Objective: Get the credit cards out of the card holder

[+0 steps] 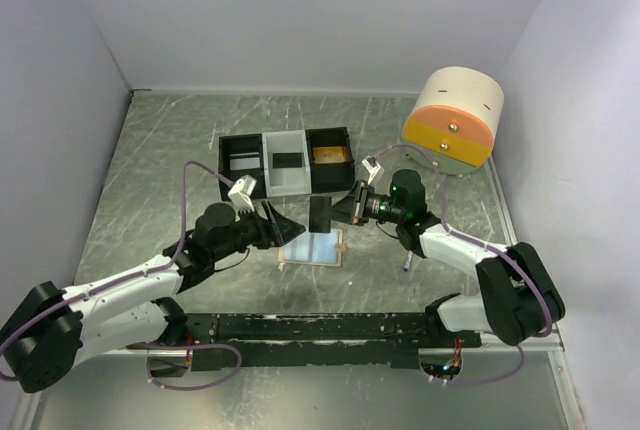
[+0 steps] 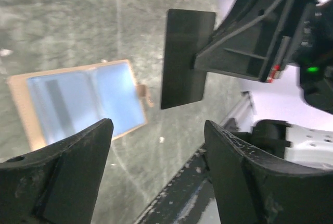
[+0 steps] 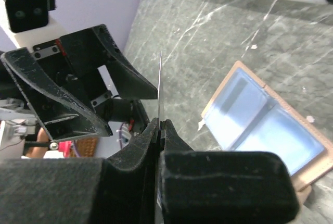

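Note:
The card holder (image 1: 313, 249) lies open flat on the table, tan at the rim and pale blue inside; both wrist views show it too (image 2: 78, 101) (image 3: 265, 125). Above it, my right gripper (image 1: 345, 208) (image 3: 161, 122) is shut on the edge of a black credit card (image 1: 320, 215), which hangs upright in the air. That card (image 2: 184, 60) faces the left wrist view flat and is edge-on in the right wrist view (image 3: 159, 88). My left gripper (image 1: 285, 225) (image 2: 157, 126) stands open just left of the card, not touching it, with nothing between its fingers.
A three-compartment black-and-white tray (image 1: 240, 138) stands behind the grippers with a pale card in the left bin, a dark one in the middle bin and an orange one in the right bin. A cream cylinder with orange and yellow bands (image 1: 455, 120) sits at the back right. Walls close in both sides.

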`<state>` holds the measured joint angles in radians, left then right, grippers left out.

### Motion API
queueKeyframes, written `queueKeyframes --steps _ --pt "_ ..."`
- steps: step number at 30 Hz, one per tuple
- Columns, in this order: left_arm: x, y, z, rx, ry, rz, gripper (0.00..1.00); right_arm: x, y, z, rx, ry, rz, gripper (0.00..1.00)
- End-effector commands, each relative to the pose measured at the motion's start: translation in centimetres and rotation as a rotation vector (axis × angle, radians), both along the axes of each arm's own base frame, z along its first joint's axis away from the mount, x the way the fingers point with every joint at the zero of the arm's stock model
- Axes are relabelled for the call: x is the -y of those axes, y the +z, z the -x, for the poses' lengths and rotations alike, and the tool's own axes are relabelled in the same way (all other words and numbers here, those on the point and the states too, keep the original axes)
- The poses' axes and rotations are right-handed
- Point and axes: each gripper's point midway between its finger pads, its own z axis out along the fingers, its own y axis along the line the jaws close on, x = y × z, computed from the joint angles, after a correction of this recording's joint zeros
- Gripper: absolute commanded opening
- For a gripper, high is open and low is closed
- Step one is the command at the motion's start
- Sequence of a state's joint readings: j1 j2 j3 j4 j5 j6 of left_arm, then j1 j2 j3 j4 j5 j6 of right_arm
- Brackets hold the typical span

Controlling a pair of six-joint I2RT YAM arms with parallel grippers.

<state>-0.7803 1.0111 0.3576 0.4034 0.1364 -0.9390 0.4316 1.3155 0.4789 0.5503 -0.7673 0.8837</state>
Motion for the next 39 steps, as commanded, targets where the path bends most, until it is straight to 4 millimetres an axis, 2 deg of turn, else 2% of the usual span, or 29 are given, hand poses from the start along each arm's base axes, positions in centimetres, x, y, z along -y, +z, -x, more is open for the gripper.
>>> queueKeyframes --steps 1,5,11,17,23,27,31,33,35,39 --pt "-2.6 -0.8 -1.7 0.036 0.100 -0.223 0.84 0.6 0.2 -1.3 0.064 -0.045 0.085 0.00" --pt "-5.3 -0.5 -3.3 0.070 0.187 -0.421 0.99 1.3 0.8 -2.3 0.140 -0.083 0.157 0.00" --pt "-8.5 0.6 -5.4 0.085 0.295 -0.646 1.00 2.1 2.1 -3.7 0.269 -0.145 0.229 0.00" --pt "-10.2 1.2 -7.8 0.040 0.309 -0.702 1.00 1.2 2.7 -3.9 0.406 -0.143 0.326 0.00" --pt "-15.3 2.4 -9.9 0.008 0.414 -0.657 1.00 -0.7 2.7 -3.5 0.577 -0.071 0.489 0.00" --pt "-19.5 3.8 -9.7 0.004 0.571 -0.705 1.00 -1.6 2.6 -3.6 0.713 -0.018 0.599 0.00" --pt "-21.3 7.6 -8.5 0.059 0.625 -0.734 1.00 -1.7 3.3 -5.4 0.872 -0.053 0.716 0.00" --pt "-22.4 8.7 -8.2 0.106 0.669 -0.750 1.00 -2.7 3.2 -5.4 0.966 0.018 0.725 0.00" --pt "-23.2 8.4 -7.8 0.127 0.695 -0.774 1.00 -3.2 2.9 -5.9 1.071 0.056 0.767 0.00" --pt "-24.3 6.6 -6.9 0.116 0.719 -0.808 1.00 -4.2 3.2 -8.2 1.161 0.059 0.833 0.00"
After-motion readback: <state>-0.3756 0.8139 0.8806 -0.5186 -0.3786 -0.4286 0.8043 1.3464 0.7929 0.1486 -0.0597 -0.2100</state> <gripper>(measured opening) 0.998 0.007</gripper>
